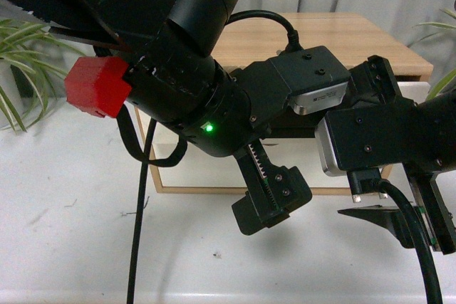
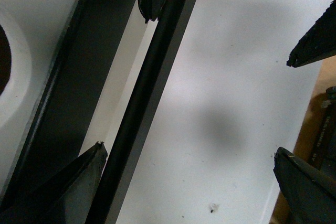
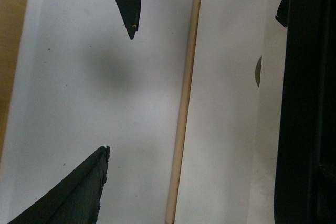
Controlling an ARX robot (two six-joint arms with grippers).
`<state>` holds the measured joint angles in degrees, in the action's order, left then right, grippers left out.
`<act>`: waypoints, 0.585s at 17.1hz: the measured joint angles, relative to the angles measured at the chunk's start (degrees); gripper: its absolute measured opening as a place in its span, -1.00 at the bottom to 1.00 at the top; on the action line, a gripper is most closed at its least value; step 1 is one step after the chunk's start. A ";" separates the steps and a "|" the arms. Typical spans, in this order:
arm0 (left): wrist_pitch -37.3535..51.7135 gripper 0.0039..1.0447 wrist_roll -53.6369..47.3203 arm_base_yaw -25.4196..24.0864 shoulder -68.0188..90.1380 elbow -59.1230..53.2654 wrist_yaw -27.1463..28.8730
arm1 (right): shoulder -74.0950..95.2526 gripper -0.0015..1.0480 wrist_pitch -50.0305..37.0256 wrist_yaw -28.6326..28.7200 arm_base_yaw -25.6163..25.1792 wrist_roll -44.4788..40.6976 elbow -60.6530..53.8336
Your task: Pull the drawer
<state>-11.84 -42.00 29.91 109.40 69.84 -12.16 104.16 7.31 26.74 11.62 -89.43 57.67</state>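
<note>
At the far left, a plant point(image 1: 18, 55) over the white table point(image 1: 78, 247). Next, a red block point(image 1: 96, 85) on the bulky left arm point(image 1: 192, 97), with a black cable point(image 1: 139, 211) hanging toward the table's near edge. Below that arm, the left gripper point(image 1: 274, 201): fingers point(image 2: 73, 192) spread wide in the left wrist view, clamped on nothing. Between those fingers, close against one tip and well apart from the other, the black handle point(image 2: 139, 108); touching or not, cannot tell. Past the handle's other side, open white surface as far as a wooden edge point(image 2: 310, 129).

Behind both arms, under the wooden top of the cabinet point(image 1: 342, 37): the drawer point(image 2: 42, 9), mostly hidden in the front view, with only part of its black front on show. Faces the robot, by the look of the cabinet; long axis side to side, along the cabinet's front edge. Handle parallel to the rim, near the notch point(image 2: 4, 61).

Further right, the right gripper point(image 1: 385, 217), low over the table, fingers point(image 3: 68, 192) apart over bare white surface, gripping nothing. At the right edge, a second plant point(image 1: 443, 80).
</note>
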 joint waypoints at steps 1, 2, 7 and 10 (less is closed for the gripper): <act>1.25 0.88 0.50 0.04 -2.05 -3.21 -0.59 | -2.38 0.88 0.15 -0.39 0.44 0.39 -2.86; 1.66 0.88 0.94 0.07 -2.67 -4.09 -0.94 | -3.19 0.88 0.50 -0.76 0.48 0.87 -3.74; 4.39 0.88 2.14 1.29 -7.74 -11.21 -2.23 | -8.87 0.88 0.09 -1.95 2.05 2.60 -10.58; 5.09 0.88 3.17 2.03 -10.47 -14.64 -2.95 | -12.13 0.88 0.37 -2.10 3.08 3.02 -14.03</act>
<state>-6.74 -38.83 31.94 98.94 55.20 -15.11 92.03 7.68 24.64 14.70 -86.41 43.64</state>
